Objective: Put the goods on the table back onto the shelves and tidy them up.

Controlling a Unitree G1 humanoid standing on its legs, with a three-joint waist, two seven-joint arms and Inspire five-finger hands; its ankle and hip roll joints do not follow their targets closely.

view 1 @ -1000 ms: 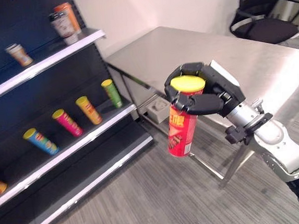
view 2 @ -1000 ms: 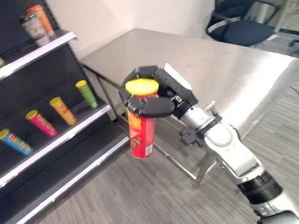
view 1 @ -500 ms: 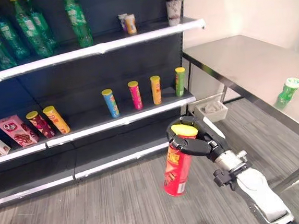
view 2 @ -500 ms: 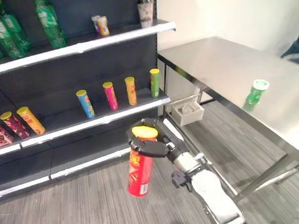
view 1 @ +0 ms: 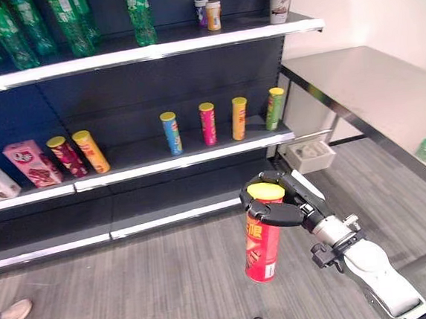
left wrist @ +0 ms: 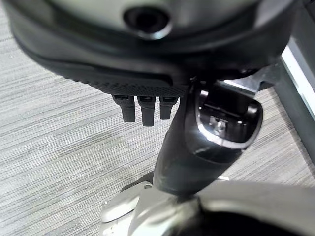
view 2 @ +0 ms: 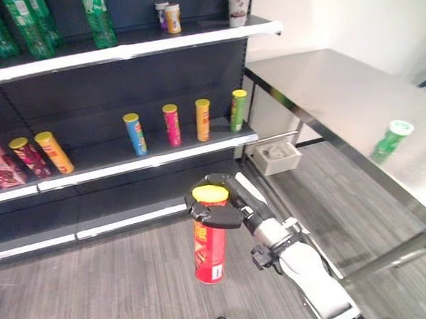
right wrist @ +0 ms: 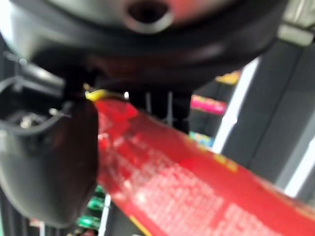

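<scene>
Up and to the left of the right hand, green bottles stand on the top shelf; below them the middle shelf carries a pink box and a row of small cans. The left hand hangs over the grey floor, its fingers straight and holding nothing. The right hand has its fingers and thumb curled round the top of a red can with a yellow lid, held upright above the floor, in front of the shelves. Well to the right of that hand, a green can stands on the desk.
</scene>
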